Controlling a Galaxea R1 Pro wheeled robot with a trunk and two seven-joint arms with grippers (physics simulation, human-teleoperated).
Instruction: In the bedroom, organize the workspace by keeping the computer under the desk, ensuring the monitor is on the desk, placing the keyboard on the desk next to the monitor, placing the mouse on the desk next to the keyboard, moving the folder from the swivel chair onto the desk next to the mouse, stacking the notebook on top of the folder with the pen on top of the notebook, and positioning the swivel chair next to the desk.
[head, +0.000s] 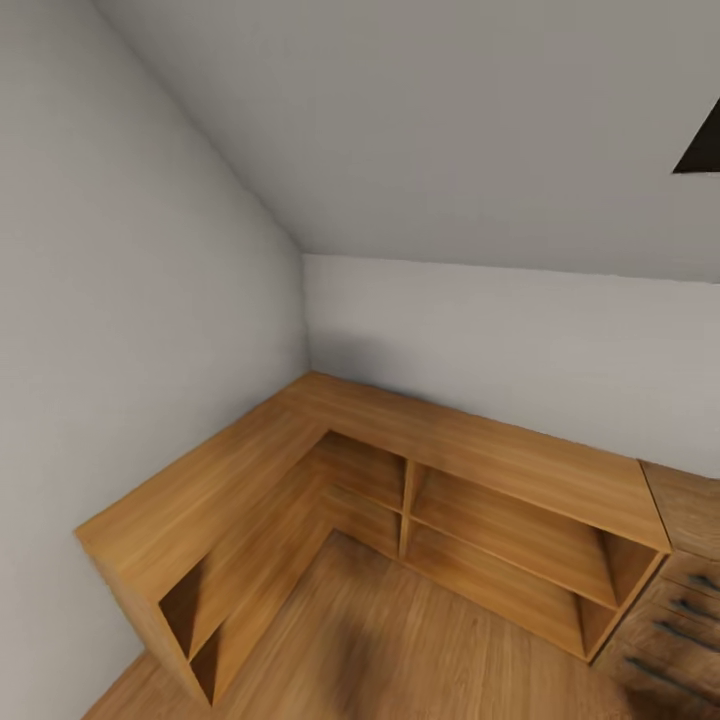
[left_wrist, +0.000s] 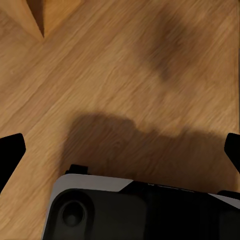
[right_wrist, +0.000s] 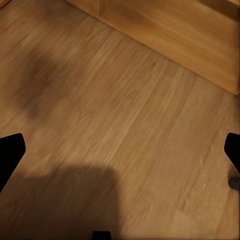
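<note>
Bedroom (head: 400, 150): grey sloped walls, wooden floor (head: 400, 640)

Attic bedroom (head: 150, 250), seen into one corner. Plain pale grey on every wall. Upright left wall (head: 110, 330) meeting a low back wall (head: 520, 350) at the corner. Above the back wall, a broad sloped wall (head: 430, 120) leaning inward over the room. At the upper right edge of the head view, a dark triangular corner of the skylight (head: 703, 148), cut off by the frame. Below, light wooden floor (head: 420, 650) in warm oak-toned planks, grain running diagonally, blotched with soft dark shadows; same planks close up in the left wrist view (left_wrist: 100, 75) and the right wrist view (right_wrist: 130, 130).
</note>
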